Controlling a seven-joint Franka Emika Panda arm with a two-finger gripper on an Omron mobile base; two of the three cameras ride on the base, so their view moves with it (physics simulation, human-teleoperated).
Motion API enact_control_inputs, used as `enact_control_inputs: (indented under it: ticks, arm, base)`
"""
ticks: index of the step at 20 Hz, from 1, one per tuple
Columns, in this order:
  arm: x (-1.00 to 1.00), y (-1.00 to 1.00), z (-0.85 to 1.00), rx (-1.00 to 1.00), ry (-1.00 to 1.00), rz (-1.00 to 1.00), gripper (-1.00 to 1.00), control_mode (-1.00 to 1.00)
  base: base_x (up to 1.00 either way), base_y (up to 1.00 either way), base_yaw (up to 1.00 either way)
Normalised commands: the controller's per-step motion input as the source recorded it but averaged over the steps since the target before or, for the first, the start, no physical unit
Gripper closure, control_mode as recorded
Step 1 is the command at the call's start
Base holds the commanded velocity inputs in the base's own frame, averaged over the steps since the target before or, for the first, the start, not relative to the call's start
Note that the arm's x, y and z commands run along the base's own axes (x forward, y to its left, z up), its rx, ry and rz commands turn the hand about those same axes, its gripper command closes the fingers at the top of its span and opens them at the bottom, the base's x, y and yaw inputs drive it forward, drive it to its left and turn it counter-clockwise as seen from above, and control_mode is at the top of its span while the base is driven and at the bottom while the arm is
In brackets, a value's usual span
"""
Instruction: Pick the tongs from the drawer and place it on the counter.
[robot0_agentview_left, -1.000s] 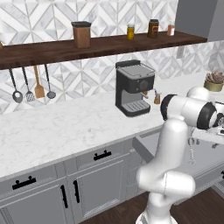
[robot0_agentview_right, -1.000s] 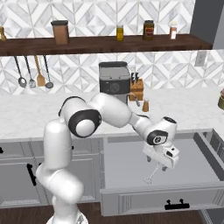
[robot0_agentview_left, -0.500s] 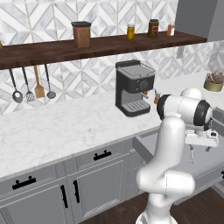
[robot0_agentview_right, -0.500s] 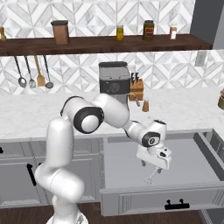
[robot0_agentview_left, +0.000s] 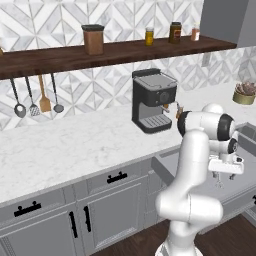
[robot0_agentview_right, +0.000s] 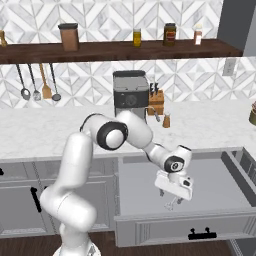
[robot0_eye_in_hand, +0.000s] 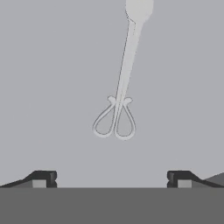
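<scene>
The arm has shifted slightly leftward over the open drawer (robot0_agentview_right: 235, 172) in the past second. Its gripper (robot0_agentview_right: 173, 192) now hangs spread wide and empty above the tongs (robot0_eye_in_hand: 120, 96), which lie on the drawer floor, tips pointing to 12 o'clock in the hand view. A descent to grasp likely follows.

We see bare floor in the open drawer (robot0_agentview_right: 150, 185) all around the tongs (robot0_eye_in_hand: 119, 103), with nothing else lying beside them. The gripper (robot0_eye_in_hand: 111, 178) hangs above them, fingers wide apart. On the counter (robot0_agentview_left: 75, 145), a wide stretch left of the coffee machine (robot0_agentview_left: 152, 99) lies open; a knife block (robot0_agentview_right: 156, 102) crowds its right.
</scene>
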Motion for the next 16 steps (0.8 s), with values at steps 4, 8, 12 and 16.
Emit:
enact_control_inputs:
  ticks: [4, 8, 12, 16]
  arm:
    - [0.15, -0.15, -0.49, 0.05, 0.03, 0.05, -1.0, -1.0]
    - [0.1, -0.11, -0.43, 0.0, 0.02, 0.04, -1.0, -1.0]
    - [0.12, 0.0, -0.35, 0.0, 0.0, 0.05, -1.0, -1.0]
    - [0.01, -0.2, -0.46, 0.0, 0.0, 0.02, 1.0, -1.0]
  base:
    - [0.0, 0.0, 0.0]
    - [0.0, 0.0, 0.0]
    - [0.0, 0.0, 0.0]
    - [0.0, 0.0, 0.0]
